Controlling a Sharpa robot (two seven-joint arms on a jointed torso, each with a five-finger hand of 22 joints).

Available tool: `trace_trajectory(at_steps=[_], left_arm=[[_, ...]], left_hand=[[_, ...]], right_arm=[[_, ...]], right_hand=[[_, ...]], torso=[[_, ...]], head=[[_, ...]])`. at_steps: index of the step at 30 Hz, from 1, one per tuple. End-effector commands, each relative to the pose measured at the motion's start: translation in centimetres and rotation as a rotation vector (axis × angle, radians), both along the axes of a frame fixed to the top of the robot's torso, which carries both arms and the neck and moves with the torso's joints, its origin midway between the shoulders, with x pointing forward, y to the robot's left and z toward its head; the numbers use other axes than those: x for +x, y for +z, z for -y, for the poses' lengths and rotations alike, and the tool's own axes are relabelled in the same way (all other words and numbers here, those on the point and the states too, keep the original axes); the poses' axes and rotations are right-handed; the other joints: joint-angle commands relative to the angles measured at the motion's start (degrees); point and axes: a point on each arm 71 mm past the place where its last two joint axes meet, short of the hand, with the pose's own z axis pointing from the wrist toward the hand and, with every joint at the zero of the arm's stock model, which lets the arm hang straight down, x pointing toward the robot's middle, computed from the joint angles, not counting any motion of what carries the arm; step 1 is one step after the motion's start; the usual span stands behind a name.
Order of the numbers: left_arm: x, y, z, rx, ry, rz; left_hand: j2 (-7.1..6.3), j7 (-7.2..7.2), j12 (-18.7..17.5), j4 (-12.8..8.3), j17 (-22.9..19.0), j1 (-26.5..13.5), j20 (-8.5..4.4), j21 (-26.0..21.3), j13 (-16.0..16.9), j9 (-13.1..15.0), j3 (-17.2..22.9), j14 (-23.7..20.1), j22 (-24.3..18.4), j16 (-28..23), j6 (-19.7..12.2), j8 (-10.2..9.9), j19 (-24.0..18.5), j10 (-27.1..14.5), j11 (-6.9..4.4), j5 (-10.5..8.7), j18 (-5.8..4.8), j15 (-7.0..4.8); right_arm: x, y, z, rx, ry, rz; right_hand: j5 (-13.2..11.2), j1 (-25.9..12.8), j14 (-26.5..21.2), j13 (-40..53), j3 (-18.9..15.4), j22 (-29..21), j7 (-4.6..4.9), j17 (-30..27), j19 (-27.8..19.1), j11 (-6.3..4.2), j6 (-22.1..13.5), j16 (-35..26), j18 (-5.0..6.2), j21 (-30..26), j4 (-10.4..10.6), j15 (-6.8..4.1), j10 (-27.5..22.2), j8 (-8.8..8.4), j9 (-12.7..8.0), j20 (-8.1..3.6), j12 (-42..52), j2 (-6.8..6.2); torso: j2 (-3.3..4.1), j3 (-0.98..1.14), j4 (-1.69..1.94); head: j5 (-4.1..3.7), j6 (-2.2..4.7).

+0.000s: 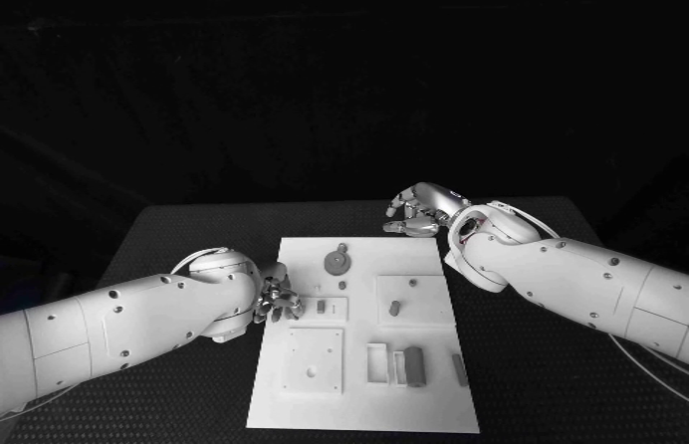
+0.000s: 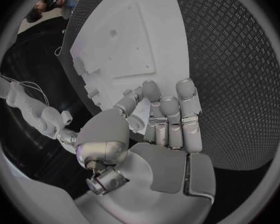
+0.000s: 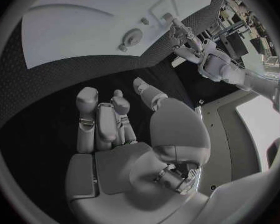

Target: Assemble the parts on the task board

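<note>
The white task board [image 1: 359, 404] lies in the middle of the black table. On it are a round grey disc part [image 1: 337, 261], a small peg [image 1: 395, 308], a grey block [image 1: 413, 365] and a thin grey bar [image 1: 458, 366]. My left hand [image 1: 276, 300] hovers at the board's left edge with its fingers curled. In the left wrist view the left hand [image 2: 155, 129] pinches a small pale part [image 2: 140, 118] between thumb and fingers. My right hand [image 1: 421, 210] hangs beyond the board's far right corner. The right hand [image 3: 115, 134] has loosely bent fingers, spread apart, with nothing in them.
Raised square pads [image 1: 314, 359] and an open slot holder [image 1: 379, 362] stand on the board's near half. Black table [image 1: 187, 235] lies on both sides of the board. My two white forearms reach in over the table's left and right sides.
</note>
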Motion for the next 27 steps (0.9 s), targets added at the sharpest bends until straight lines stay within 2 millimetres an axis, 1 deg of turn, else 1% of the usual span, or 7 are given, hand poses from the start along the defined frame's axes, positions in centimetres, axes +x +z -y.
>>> trace_trajectory(at_steps=[1,6,11,13,22,27], left_arm=[[-0.01,0.15,0.09,-0.047,0.04,-0.009],[0.24,0.43,0.08,-0.057,0.05,0.001],[0.39,0.48,0.14,-0.062,0.058,0.012],[0.48,0.49,0.14,-0.064,0.062,0.017],[0.86,0.45,0.48,-0.033,0.048,0.036],[0.98,0.42,0.85,-0.026,0.039,0.04]], left_hand=[[0.52,-1.04,0.0,-0.1,-0.1,0.9,-0.2,0.3,-0.1,0.1,0.3,0.1,1.2,0.1,7.1,0.2,-0.3,-0.1,-0.07,-0.33,0.45,-0.29],[0.55,-1.05,0.1,-0.1,-0.1,0.9,-0.21,0.3,-0.1,0.1,0.2,0.1,1.2,0.1,7.1,0.3,-0.3,-0.1,-0.08,-0.49,0.46,-0.3],[0.67,-1.06,0.1,-0.1,-0.1,0.8,-0.2,0.4,-0.1,0.1,0.2,0.1,1.1,0.2,7.1,0.3,-0.3,-0.1,-0.09,-0.74,0.46,-0.32],[0.81,-1.05,0.1,-0.1,-0.2,0.8,-0.21,0.4,-0.2,0.1,0.2,0.1,1.1,0.1,7.1,0.3,-0.3,-0.1,-0.09,-1.11,0.47,-0.33],[0.88,-1.06,0.2,-0.2,-0.2,0.8,-0.21,0.4,-0.2,0.1,0.2,0.1,1.1,0.2,7.1,0.3,-0.3,-0.1,-0.1,-1.61,0.48,-0.35],[0.95,-1.05,0.2,-0.1,-0.2,0.8,-0.21,0.5,-0.2,0.1,0.2,0.1,1.1,0.2,7.1,0.3,-0.3,-0.1,-0.1,-1.76,0.48,-0.37]], right_arm=[[-0.03,-0.06,-0.02,-0.003,0.008,-0.004],[-0.03,-0.07,-0.04,-0.003,0.009,-0.004],[-0.03,-0.08,-0.03,-0.003,0.008,-0.004],[-0.03,-0.08,0.0,-0.004,0.007,-0.005],[-0.05,-0.07,-0.02,-0.004,0.008,-0.005],[-0.05,-0.07,-0.09,-0.003,0.009,-0.005]], right_hand=[[0.1,-0.2,-0.5,-0.1,-0.2,0.9,0.32,0.0,0.1,-0.02,0.1,-0.3,4.9,-0.3,0.2,-0.05,-0.6,-0.36,0.1,-0.33,-0.3,0.18],[0.1,-0.2,-0.5,-0.1,-0.2,0.9,0.32,0.0,0.1,-0.02,0.1,-0.3,4.9,-0.3,0.2,-0.05,-0.6,-0.36,0.1,-0.33,-0.3,0.19],[0.1,-0.2,-0.5,-0.1,-0.2,0.9,0.32,-0.1,0.1,-0.03,0.1,-0.3,4.9,-0.3,0.2,-0.05,-0.6,-0.36,0.1,-0.33,-0.3,0.19],[0.1,-0.1,-0.5,-0.1,-0.2,0.9,0.32,0.0,0.1,-0.03,0.1,-0.3,4.9,-0.3,0.2,-0.05,-0.6,-0.36,0.1,-0.33,-0.3,0.19],[0.1,-0.1,-0.5,-0.1,-0.2,0.9,0.32,0.0,0.1,-0.03,0.1,-0.3,4.9,-0.3,0.2,-0.05,-0.6,-0.36,0.1,-0.33,-0.3,0.18],[0.1,-0.1,-0.5,-0.1,-0.2,0.9,0.32,0.0,0.1,-0.03,0.1,-0.3,4.9,-0.3,0.2,-0.05,-0.6,-0.37,0.1,-0.33,-0.3,0.18]], torso=[[-0.02,-0.02,0.01],[0.0,-0.03,0.0],[0.03,0.03,-0.04],[0.01,-0.01,-0.02],[0.0,-0.02,0.04],[0.03,-0.04,-0.01]], head=[[0.06,0.1],[0.07,0.17],[0.11,0.16],[0.08,0.17],[0.07,0.08],[0.11,0.12]])
